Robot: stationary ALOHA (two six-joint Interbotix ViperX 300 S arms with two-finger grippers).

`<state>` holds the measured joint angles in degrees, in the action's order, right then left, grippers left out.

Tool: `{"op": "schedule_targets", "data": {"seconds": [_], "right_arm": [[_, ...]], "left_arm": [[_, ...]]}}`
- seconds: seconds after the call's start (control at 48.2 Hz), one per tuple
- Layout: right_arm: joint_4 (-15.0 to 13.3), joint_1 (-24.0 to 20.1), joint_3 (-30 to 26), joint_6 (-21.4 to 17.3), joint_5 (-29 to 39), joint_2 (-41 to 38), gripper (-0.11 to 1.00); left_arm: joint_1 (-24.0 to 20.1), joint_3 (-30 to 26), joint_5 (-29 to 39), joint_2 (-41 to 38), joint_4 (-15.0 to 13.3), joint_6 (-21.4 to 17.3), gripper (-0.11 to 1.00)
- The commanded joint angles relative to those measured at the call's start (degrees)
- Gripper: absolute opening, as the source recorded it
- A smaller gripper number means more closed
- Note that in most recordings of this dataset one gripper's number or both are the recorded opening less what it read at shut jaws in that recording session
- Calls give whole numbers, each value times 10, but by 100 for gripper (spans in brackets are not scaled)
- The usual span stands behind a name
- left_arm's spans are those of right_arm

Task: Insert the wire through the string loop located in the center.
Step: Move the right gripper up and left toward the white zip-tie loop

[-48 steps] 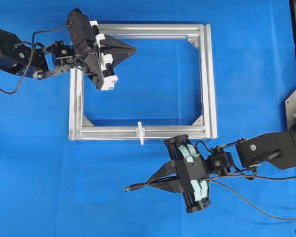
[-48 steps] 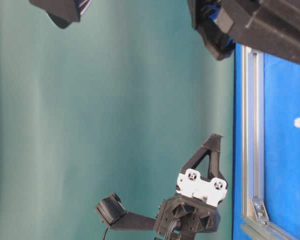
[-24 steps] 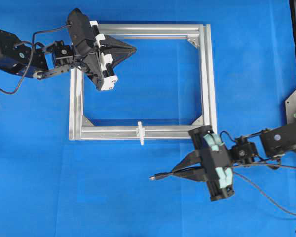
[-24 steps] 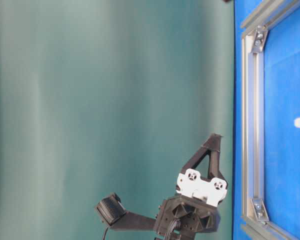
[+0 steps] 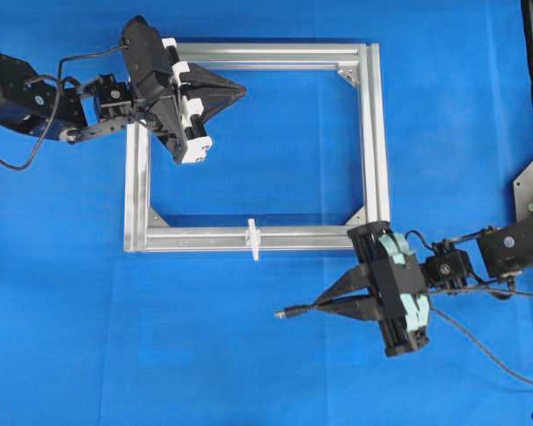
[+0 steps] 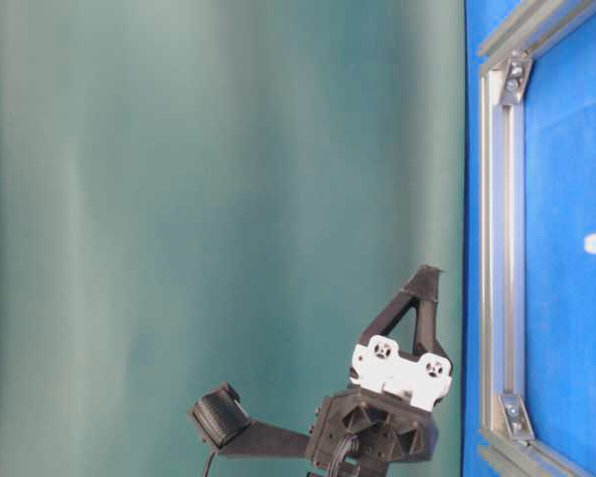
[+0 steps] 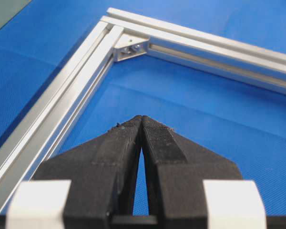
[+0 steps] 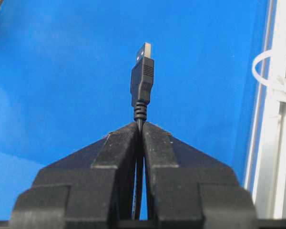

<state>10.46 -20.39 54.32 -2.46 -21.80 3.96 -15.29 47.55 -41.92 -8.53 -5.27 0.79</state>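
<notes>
Black cable is clamped in my right end effector [image 5: 318, 307], the jaws pressed together on the wire [image 8: 142, 81] just behind its plug, which sticks out forward toward the counter's left edge. The wire's tip hangs over the blue counter [image 5: 266, 373] just outside the near bar of the aluminium frame [image 5: 370, 142], off to the right of the string loop [image 5: 252, 239], which stands across the middle of that bar. My left end effector [image 5: 240, 90] hovers inside the frame's far-left corner, jaws together on nothing.

To do this step well, I judge I must swing the plug round so that it faces the loop's opening squarely, then feed it slowly, keeping it level with the ring so it does not snag the string.

My right wrist view shows the loop as an open white ring at its right edge; overhead it reads only as a small white bar. The table-level view shows my left end effector, not the right one.
</notes>
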Motion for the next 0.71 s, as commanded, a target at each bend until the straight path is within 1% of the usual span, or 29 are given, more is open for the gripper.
{"op": "schedule_targets", "data": {"seconds": [0.0,0.27,0.477,0.56,0.685], "right_arm": [[1,15,-4,0,-6,4,0],[1,68,7,1,-6,1,0],[1,102,17,1,-19,1,0],[1,112,19,1,-22,1,0],[1,117,22,1,-24,1,0]], "left_arm": [[4,-7,-4,17,2,0,0],[6,-9,-4,17,3,0,0],[6,-10,-4,17,2,0,0],[6,-10,-4,17,2,0,0],[7,-10,-4,17,2,0,0]]}}
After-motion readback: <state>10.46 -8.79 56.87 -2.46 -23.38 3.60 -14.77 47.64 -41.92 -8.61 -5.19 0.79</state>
